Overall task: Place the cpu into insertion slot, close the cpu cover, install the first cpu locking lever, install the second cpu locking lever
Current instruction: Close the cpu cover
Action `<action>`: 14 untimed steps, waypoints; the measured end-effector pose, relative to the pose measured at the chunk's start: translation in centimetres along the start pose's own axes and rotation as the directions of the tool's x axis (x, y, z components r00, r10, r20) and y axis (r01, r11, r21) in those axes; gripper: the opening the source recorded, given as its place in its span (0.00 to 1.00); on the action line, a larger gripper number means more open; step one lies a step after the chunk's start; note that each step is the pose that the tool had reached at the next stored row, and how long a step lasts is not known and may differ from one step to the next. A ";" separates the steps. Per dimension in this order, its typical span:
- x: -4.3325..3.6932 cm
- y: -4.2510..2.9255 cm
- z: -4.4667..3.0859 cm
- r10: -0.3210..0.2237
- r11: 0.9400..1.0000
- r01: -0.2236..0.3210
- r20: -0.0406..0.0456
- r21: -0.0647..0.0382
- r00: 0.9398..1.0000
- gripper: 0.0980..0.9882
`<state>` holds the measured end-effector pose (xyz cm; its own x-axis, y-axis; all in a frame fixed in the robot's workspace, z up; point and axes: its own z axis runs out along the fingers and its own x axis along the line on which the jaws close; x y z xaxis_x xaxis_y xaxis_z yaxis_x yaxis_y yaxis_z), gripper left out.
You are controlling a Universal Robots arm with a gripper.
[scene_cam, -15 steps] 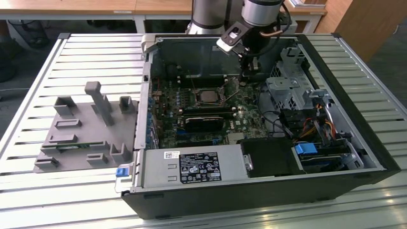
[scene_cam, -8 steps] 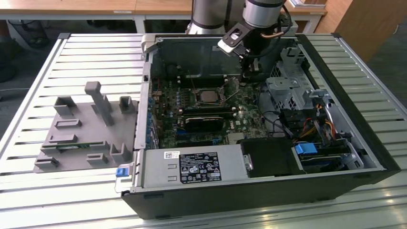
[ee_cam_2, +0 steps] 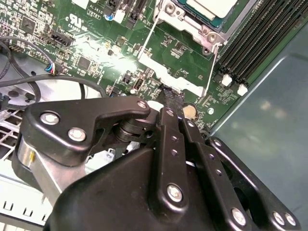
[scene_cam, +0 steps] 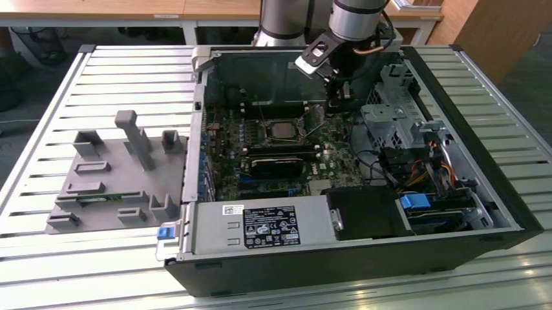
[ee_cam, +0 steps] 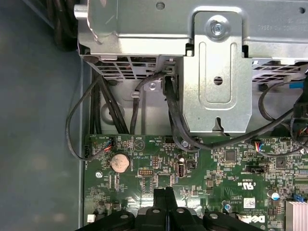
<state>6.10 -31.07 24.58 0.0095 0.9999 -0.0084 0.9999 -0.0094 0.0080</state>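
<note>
While poised just beside the cpu (ee_cam_2: 211,6), shows gripper (ee_cam_2: 171,98) pinched closed, nothing visible between pads. Sits in socket framed by the cpu cover (ee_cam_2: 190,24), partly cut off in second wrist view. Well apart from the cpu, white label (scene_cam: 270,227); print too small.

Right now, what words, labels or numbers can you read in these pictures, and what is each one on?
No text reads reliably.
White sticker on the power supply: too small to read.
Black label beside that sticker: text and symbols, too small to read.
White print on the motherboard, first wrist view: small and upside down, unreadable.
White print on the motherboard, second wrist view: too blurred.
</note>
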 end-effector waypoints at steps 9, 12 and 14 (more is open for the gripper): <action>0.00 -0.57 0.03 0.000 1.000 0.000 0.000 0.000 1.000 0.01; -0.01 -0.73 0.03 0.000 1.000 0.000 0.000 0.000 1.000 0.01; 0.00 -0.85 0.03 0.000 1.000 0.000 0.000 0.000 1.000 0.01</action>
<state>5.24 -31.07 24.55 0.0093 0.9999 -0.0083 0.9999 -0.0093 0.0079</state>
